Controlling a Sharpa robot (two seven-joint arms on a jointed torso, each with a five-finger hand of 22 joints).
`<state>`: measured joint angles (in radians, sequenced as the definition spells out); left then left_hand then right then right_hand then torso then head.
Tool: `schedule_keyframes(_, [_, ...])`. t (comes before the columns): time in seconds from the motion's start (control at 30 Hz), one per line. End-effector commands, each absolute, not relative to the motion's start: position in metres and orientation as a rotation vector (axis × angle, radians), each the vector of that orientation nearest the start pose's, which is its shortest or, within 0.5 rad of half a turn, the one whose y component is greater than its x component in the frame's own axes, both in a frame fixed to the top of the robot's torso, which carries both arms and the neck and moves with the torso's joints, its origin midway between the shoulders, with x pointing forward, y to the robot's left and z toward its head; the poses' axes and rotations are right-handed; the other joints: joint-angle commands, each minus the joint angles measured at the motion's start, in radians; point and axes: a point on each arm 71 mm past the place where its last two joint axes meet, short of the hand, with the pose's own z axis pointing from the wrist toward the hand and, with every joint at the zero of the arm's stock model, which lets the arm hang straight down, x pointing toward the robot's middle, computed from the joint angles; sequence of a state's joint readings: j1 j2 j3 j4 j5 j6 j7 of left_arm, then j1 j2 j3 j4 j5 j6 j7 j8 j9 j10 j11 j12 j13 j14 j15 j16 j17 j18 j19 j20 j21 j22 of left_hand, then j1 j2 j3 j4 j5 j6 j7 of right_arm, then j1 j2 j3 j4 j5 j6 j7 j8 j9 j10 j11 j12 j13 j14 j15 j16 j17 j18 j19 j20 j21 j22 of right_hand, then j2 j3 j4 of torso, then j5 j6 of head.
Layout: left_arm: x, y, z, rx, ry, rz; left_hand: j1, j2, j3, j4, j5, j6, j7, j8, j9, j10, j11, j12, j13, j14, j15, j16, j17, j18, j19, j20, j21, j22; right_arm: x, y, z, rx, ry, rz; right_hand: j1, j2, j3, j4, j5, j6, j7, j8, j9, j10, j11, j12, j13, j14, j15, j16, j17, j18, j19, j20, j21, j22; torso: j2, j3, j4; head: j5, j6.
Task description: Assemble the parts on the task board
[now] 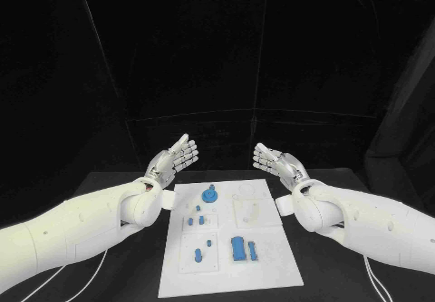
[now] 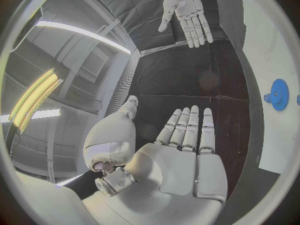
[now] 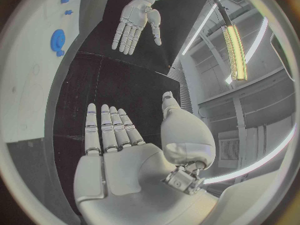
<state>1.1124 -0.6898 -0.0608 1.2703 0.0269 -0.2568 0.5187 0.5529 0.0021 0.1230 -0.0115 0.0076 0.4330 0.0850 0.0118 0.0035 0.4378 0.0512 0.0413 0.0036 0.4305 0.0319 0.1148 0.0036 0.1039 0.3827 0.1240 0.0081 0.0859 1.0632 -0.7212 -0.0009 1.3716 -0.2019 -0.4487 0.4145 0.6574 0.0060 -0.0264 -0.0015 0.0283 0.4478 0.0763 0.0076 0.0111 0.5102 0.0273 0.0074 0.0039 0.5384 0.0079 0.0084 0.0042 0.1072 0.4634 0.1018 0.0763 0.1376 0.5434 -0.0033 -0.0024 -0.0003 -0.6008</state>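
Each robot hand, left and right, spread empty beyond the task board.

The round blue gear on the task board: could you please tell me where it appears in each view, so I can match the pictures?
Head view: the round blue gear sits near the far end of the task board, between the two hands.
Left wrist view: the gear lies on the white board, beyond the left hand.
Right wrist view: the gear lies on the board, beyond the right hand.
Shared landmark: the white board itself.
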Motion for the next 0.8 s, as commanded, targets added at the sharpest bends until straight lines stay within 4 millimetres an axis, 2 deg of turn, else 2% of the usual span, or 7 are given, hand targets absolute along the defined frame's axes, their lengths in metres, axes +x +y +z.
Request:
schedule_keyframes(0.03, [0.505,0.207,-0.237,-1.165,1.286,-1.368,-0.166,-0.002,-0.037,0.012,-0.008,-0.130,-0.085,-0.012,-0.004,-0.131,-0.051,-0.041,-0.004,-0.129,-0.032,-0.034,-0.004,-0.031,-0.115,-0.037,-0.008,-0.086,0.484,-0.201,-0.230,1.140,1.259,1.256,-0.197,-0.006,0.026,0.002,-0.028,-0.134,-0.076,-0.008,-0.011,-0.153,-0.027,-0.007,-0.004,-0.162,-0.008,-0.008,-0.004,-0.032,-0.139,-0.031,-0.076,-0.041,0.001,0.0033,0.0024,0.000,0.001])
schedule_keyframes(0.07, [0.500,0.206,-0.236,-1.170,1.279,-1.354,-0.181,-0.002,-0.041,0.012,-0.008,-0.142,-0.085,-0.012,-0.004,-0.144,-0.051,-0.041,-0.004,-0.141,-0.032,-0.039,-0.004,-0.104,-0.125,-0.040,-0.008,-0.086,0.480,-0.199,-0.229,1.152,1.251,1.252,-0.215,-0.006,0.026,0.002,-0.028,-0.146,-0.076,-0.008,-0.011,-0.166,-0.027,-0.007,-0.004,-0.176,-0.008,-0.008,-0.004,-0.107,-0.152,-0.102,-0.076,-0.045,0.001,0.0033,0.0024,0.000,0.001])
schedule_keyframes(0.1, [0.496,0.204,-0.235,-1.175,1.272,-1.340,-0.195,-0.002,-0.045,0.012,-0.008,-0.153,-0.085,-0.012,-0.004,-0.155,-0.051,-0.041,-0.004,-0.153,-0.032,-0.041,-0.004,-0.104,-0.135,-0.044,-0.008,-0.086,0.477,-0.198,-0.228,1.163,1.244,1.248,-0.233,-0.006,0.026,0.002,-0.028,-0.159,-0.076,-0.008,-0.011,-0.181,-0.027,-0.007,-0.004,-0.191,-0.008,-0.008,-0.004,-0.037,-0.164,-0.102,-0.076,-0.049,0.001,0.0033,0.0024,0.000,0.001])
schedule_keyframes(0.13, [0.490,0.202,-0.233,-1.182,1.262,-1.319,-0.218,-0.002,-0.048,0.012,-0.008,-0.171,-0.085,-0.012,-0.004,-0.174,-0.051,-0.041,-0.004,-0.171,-0.032,-0.115,-0.004,-0.104,-0.151,-0.049,-0.008,-0.086,0.472,-0.196,-0.227,1.177,1.235,1.243,-0.260,-0.006,0.026,0.002,-0.028,-0.177,-0.076,-0.008,-0.011,-0.202,-0.027,-0.007,-0.004,-0.213,-0.008,-0.008,-0.004,-0.107,-0.183,-0.102,-0.076,-0.054,0.001,0.0033,0.0024,0.000,0.001])
schedule_keyframes(0.2, [0.483,0.199,-0.231,-1.189,1.251,-1.295,-0.240,-0.002,-0.123,0.012,-0.008,-0.188,-0.085,-0.012,-0.004,-0.191,-0.051,-0.041,-0.004,-0.187,-0.032,-0.115,-0.004,-0.104,-0.167,-0.054,-0.008,-0.086,0.467,-0.194,-0.226,1.192,1.227,1.237,-0.284,-0.006,0.026,0.002,-0.028,-0.194,-0.076,-0.008,-0.011,-0.220,-0.027,-0.007,-0.004,-0.233,-0.008,-0.008,-0.004,-0.107,-0.200,-0.102,-0.076,-0.060,0.001,0.0033,0.0024,0.000,0.001])
schedule_keyframes(0.23, [0.480,0.198,-0.230,-1.193,1.245,-1.285,-0.253,-0.002,-0.123,0.012,-0.008,-0.198,-0.085,-0.012,-0.004,-0.200,-0.051,-0.041,-0.004,-0.197,-0.032,-0.115,-0.004,-0.104,-0.175,-0.124,-0.008,-0.086,0.466,-0.194,-0.225,1.198,1.224,1.234,-0.300,-0.006,0.026,0.002,-0.028,-0.204,-0.076,-0.008,-0.011,-0.232,-0.027,-0.007,-0.004,-0.245,-0.008,-0.008,-0.004,-0.107,-0.211,-0.102,-0.076,-0.063,0.001,0.0033,0.0024,0.000,0.001])
schedule_keyframes(0.8, [0.462,0.192,-0.224,-1.209,1.218,-1.229,-0.406,-0.002,-0.123,0.012,-0.008,-0.318,-0.085,-0.012,-0.004,-0.321,-0.051,-0.041,-0.004,-0.316,-0.032,-0.115,-0.004,-0.104,-0.279,-0.124,-0.008,-0.086,0.462,-0.192,-0.224,1.209,1.218,1.229,-0.479,-0.006,0.026,0.002,-0.028,-0.327,-0.076,-0.008,-0.011,-0.371,-0.027,-0.007,-0.004,-0.392,-0.008,-0.008,-0.004,-0.107,-0.337,-0.102,-0.076,-0.138,0.001,0.0033,0.0024,0.000,0.001])
